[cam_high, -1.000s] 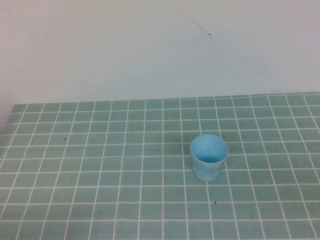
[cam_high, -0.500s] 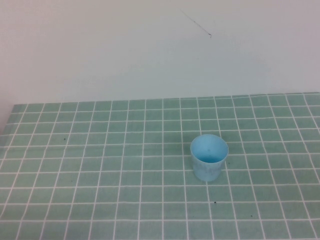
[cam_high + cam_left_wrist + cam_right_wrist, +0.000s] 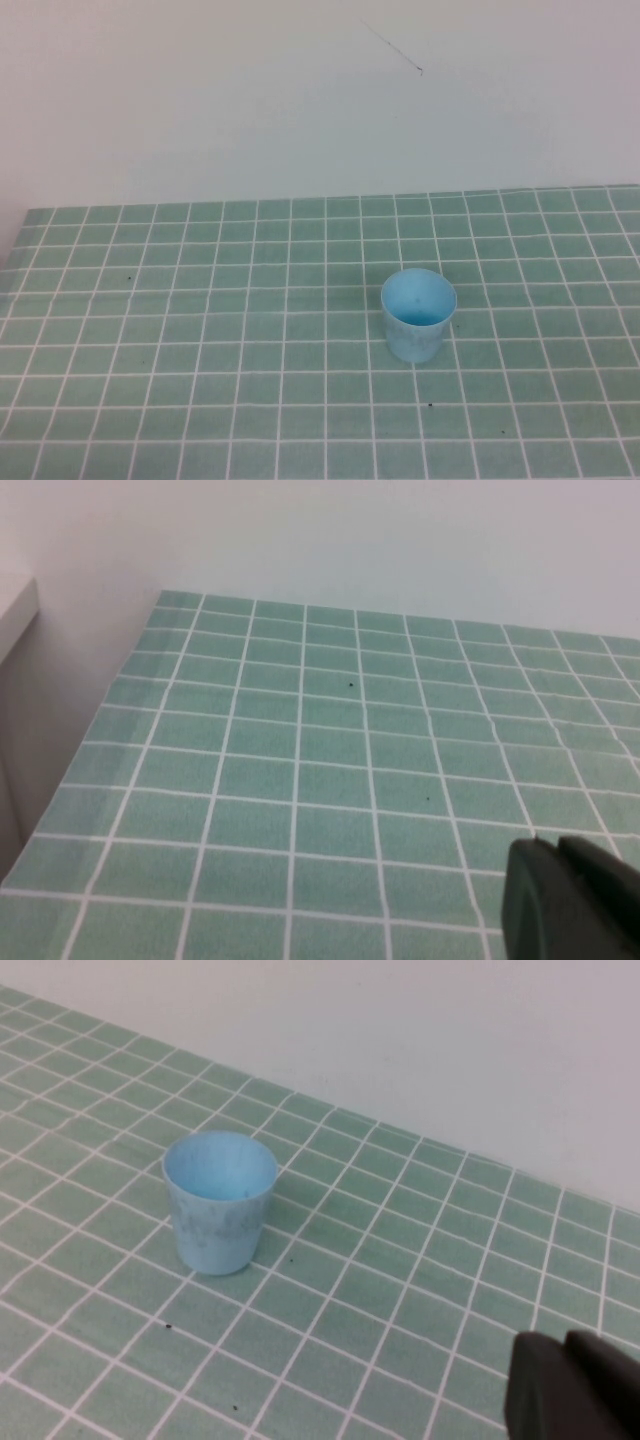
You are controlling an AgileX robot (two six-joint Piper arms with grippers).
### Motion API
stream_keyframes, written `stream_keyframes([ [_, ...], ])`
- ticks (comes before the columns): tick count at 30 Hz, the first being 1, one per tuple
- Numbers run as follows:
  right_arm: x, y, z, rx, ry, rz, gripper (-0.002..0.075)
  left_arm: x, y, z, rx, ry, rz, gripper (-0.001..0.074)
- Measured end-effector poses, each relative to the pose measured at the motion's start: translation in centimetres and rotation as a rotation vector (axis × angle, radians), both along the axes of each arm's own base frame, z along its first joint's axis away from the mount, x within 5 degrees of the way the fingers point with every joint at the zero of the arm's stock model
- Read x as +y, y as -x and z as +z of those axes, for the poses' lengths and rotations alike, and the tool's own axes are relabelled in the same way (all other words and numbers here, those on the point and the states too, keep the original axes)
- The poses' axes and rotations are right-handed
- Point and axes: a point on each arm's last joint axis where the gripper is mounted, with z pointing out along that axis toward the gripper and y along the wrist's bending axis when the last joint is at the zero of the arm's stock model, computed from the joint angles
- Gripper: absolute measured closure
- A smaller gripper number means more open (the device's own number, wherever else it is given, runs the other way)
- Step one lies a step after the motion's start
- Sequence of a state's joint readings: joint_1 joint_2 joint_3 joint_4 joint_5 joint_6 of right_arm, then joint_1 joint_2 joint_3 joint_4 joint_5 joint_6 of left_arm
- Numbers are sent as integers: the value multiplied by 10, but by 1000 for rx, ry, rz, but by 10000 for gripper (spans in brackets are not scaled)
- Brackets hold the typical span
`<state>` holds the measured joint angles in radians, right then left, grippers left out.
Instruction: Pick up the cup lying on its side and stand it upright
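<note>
Nothing has moved since the earlier frames. Cup [image 3: 418,315] stands upright, mouth up, axis vertical, on the green-tiled worktop [image 3: 200,330], right of centre; judged task complete. Right claw [image 3: 570,1388], nearer arm, sits drawn back with the cup well apart; left claw [image 3: 565,898] over bare tiles. Both claws are shut on nothing.

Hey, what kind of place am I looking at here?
Likely a robot test bench: a green grid mat against a bare white wall, with one light-blue cup standing upright. Left gripper and right gripper show only at their wrist views' edges.
</note>
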<state>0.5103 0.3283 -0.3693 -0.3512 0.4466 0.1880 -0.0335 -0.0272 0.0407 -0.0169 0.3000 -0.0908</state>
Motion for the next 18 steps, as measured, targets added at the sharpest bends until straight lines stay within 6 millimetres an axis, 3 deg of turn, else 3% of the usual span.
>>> stream_keyframes([
  [10,-2,1,-6,-45,46,5,706,0,0,0,0,3,0,735],
  [15,-18,15,-11,-199,-17,-147,706,0,0,0,0,12,-1,735],
  [18,-26,24,-25,-247,-1,-256,706,0,0,0,0,12,-1,735],
])
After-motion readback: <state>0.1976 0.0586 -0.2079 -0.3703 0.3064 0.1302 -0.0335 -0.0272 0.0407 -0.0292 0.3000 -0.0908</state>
